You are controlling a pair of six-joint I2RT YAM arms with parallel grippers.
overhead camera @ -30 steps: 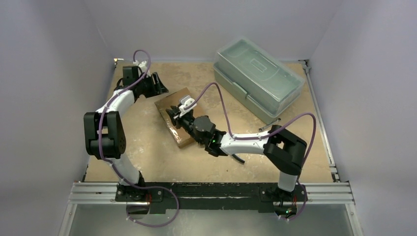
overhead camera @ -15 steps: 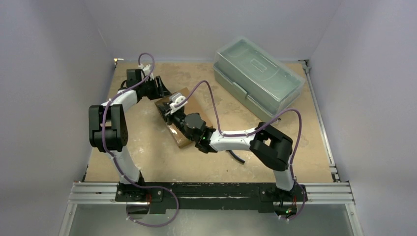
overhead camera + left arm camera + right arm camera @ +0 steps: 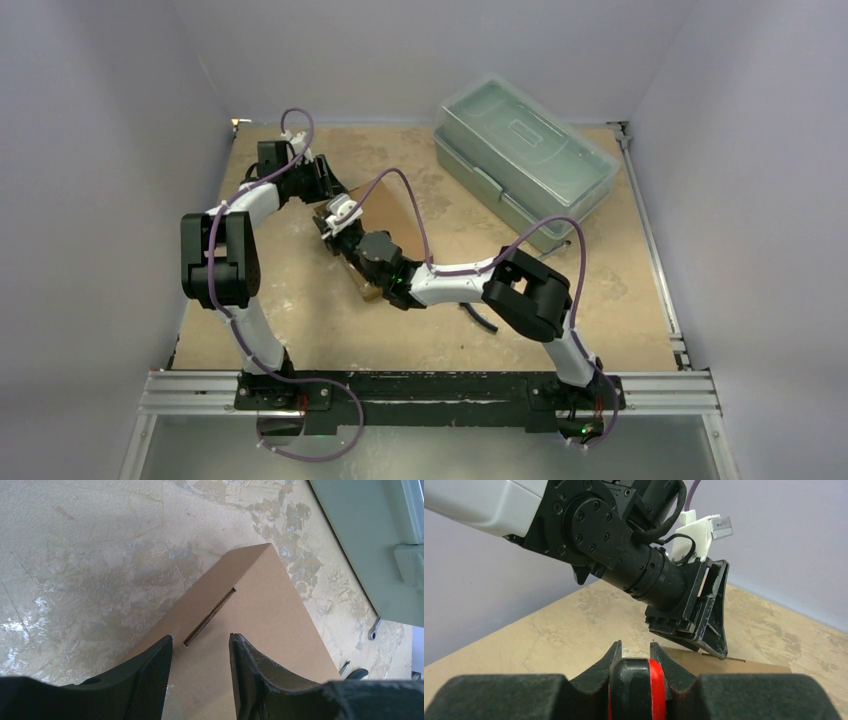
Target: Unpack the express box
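Note:
The express box (image 3: 393, 215), flat brown cardboard, lies left of the table's middle, largely covered by my right arm. From the left wrist its lid (image 3: 260, 610) shows a tuck slot (image 3: 210, 616) along one edge. My left gripper (image 3: 201, 645) hangs open just above that edge, at the slot's near end, nothing between the fingers. In the top view the left gripper (image 3: 325, 180) is at the box's far-left corner. My right gripper (image 3: 635, 647) is shut on a black-and-red handled tool (image 3: 639, 685), low over the box (image 3: 744, 666) and facing the left gripper (image 3: 704, 615).
A large translucent grey-green plastic toolbox (image 3: 522, 160) stands shut at the back right. A small metal piece (image 3: 372, 629) and a black-handled item (image 3: 352, 672) lie on the table between box and toolbox. Grey walls enclose the table on three sides.
My right arm has swept left across the box, bringing its gripper close to the left one. The left gripper has come slightly nearer the box and its jaws have narrowed a little.

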